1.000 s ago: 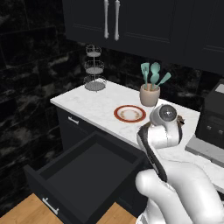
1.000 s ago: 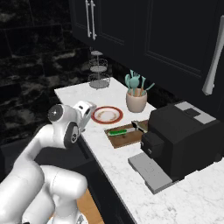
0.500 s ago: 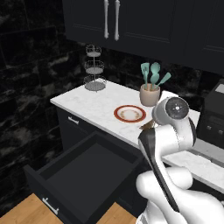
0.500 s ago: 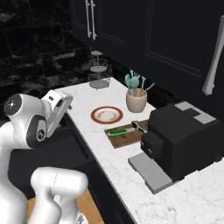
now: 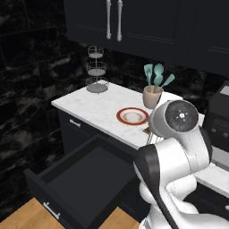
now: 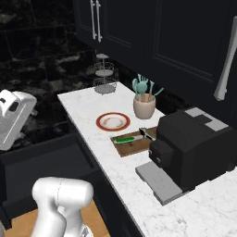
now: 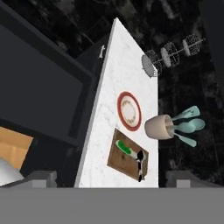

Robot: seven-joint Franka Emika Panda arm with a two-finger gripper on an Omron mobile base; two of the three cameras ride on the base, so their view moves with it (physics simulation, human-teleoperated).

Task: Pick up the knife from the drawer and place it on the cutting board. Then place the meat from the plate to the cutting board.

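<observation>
Brown wooden cutting board bearing green-handled knife.

Three angles on one kitchen corner

Both base cams look down from behind, left and right; hand cam views from high up, rolled sideways. All share the desk and plate.

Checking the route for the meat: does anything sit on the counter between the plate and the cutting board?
Nothing visible does. The plate and cutting board lie side by side with bare counter between them. The utensil pot stands toward the wall, and the coffee machine sits at the board's far end.
</observation>
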